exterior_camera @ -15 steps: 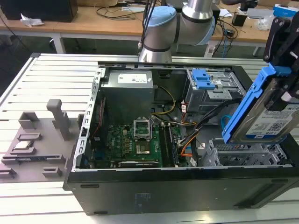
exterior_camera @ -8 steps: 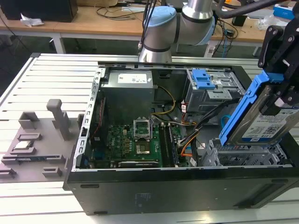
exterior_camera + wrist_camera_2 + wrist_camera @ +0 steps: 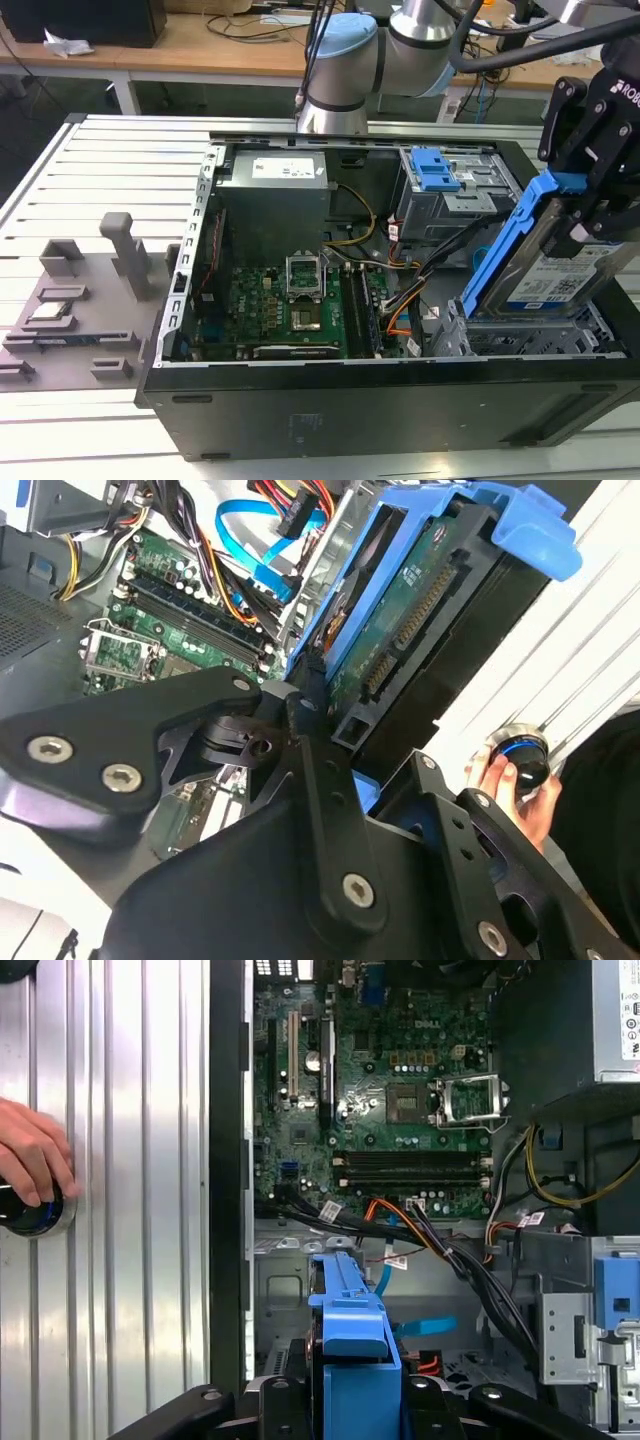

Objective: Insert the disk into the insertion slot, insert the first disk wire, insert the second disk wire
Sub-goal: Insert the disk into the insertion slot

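Jaws of your black gripper grip silver hard drive in blue plastic carrier, tilted, lower end at low silver perforated cage: likely for slanted entry.

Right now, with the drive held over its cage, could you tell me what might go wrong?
The drive hangs tilted in the gripper above the cage, so an edge may jam on the rim. The light blue cable loops close beside that cage and could get pinched.
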